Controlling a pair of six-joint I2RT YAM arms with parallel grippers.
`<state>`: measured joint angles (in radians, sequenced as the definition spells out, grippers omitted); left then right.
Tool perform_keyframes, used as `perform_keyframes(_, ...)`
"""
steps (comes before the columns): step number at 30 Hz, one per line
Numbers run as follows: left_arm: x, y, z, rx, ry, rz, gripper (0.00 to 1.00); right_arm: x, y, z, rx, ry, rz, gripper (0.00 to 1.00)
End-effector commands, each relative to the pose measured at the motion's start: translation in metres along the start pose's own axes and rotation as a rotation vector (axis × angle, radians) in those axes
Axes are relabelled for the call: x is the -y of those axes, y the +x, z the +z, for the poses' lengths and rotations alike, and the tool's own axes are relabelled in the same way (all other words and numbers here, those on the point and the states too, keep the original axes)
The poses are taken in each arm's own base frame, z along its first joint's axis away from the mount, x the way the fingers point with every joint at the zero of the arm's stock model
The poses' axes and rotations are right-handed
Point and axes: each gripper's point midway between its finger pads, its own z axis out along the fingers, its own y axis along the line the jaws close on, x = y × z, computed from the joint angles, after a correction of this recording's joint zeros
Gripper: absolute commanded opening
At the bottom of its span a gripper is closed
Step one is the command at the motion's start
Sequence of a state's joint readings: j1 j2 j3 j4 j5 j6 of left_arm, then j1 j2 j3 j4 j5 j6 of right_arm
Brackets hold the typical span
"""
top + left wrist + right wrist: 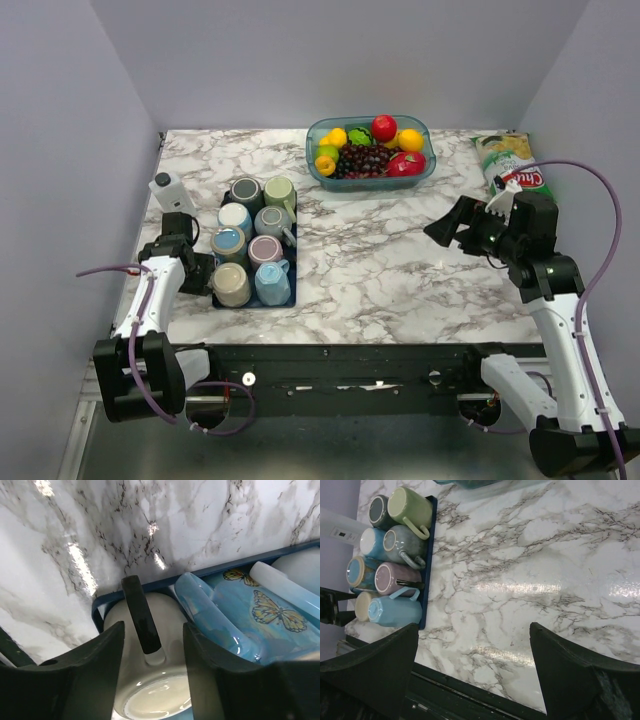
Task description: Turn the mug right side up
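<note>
left pincer (152,632) at cream mug (160,697)
we see jaws part-open astride its handle (142,612); rt pincer (474,630) wide, empty

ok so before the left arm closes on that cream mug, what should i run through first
1. Target needs turning: cream mug shows its base end to the left wrist camera, not upright. ok
2. Handle lined up: dark handle sits between the left gripper jaws. ok
3. Grip made: a gap shows beside the handle, jaws not closed on it. not ok
4. Neighbour clearance: light blue mug lies right beside the cream mug, whether there is room to swing. cannot tell
5. Right gripper out of the way: jaws wide, over bare table, far from the tray. ok
</note>
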<state>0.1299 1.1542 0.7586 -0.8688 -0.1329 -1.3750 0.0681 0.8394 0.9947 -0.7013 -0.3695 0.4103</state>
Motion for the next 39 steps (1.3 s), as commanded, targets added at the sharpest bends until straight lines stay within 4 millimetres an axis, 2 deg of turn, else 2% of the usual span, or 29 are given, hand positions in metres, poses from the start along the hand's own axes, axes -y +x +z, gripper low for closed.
perform_keyframes(1,-0.004,0.014,0.005,-0.074,-0.022,-0.056,0.51,0.014,0.010,-0.004,-0.009,0.058,-0.009,0.97)
perform_keyframes(4,-0.008,0.017,0.008,-0.085,-0.043,-0.063,0.44,0.016,0.012,-0.005,-0.007,0.071,-0.009,0.97)
perform_keyframes(9,-0.014,0.021,0.012,-0.103,-0.060,-0.065,0.40,0.019,0.014,-0.007,-0.003,0.086,-0.015,0.98)
perform_keyframes(15,-0.019,0.025,0.014,-0.116,-0.067,-0.054,0.20,0.021,0.016,-0.010,-0.001,0.096,-0.011,0.98)
perform_keyframes(16,-0.018,0.025,0.013,-0.118,-0.062,-0.053,0.13,0.022,0.017,-0.010,-0.004,0.098,-0.010,0.98)
perform_keyframes(19,-0.016,0.024,0.008,-0.120,-0.047,-0.043,0.00,0.022,0.018,-0.012,0.001,0.097,-0.011,0.97)
perform_keyframes(24,-0.018,0.019,-0.003,-0.096,-0.038,-0.042,0.00,0.020,0.018,-0.013,0.003,0.091,-0.010,0.98)
perform_keyframes(29,-0.004,0.009,-0.034,-0.064,0.048,-0.023,0.00,0.015,0.016,-0.014,0.003,0.072,-0.009,0.97)
perform_keyframes(30,-0.006,0.008,-0.040,-0.057,0.044,-0.015,0.00,0.014,0.016,-0.014,0.001,0.067,-0.006,0.98)
perform_keyframes(31,0.001,0.004,-0.054,-0.044,0.090,-0.012,0.00,0.011,0.014,-0.014,0.006,0.056,-0.006,0.97)
perform_keyframes(33,0.000,0.001,-0.069,-0.035,0.113,0.011,0.00,0.006,0.012,-0.013,-0.002,0.034,0.002,0.98)
perform_keyframes(34,0.005,-0.001,-0.082,-0.024,0.162,0.016,0.00,0.004,0.011,-0.013,-0.001,0.024,0.002,0.97)
perform_keyframes(39,0.009,0.002,-0.115,-0.034,0.277,0.099,0.00,-0.008,0.002,-0.010,-0.003,-0.024,0.011,0.97)
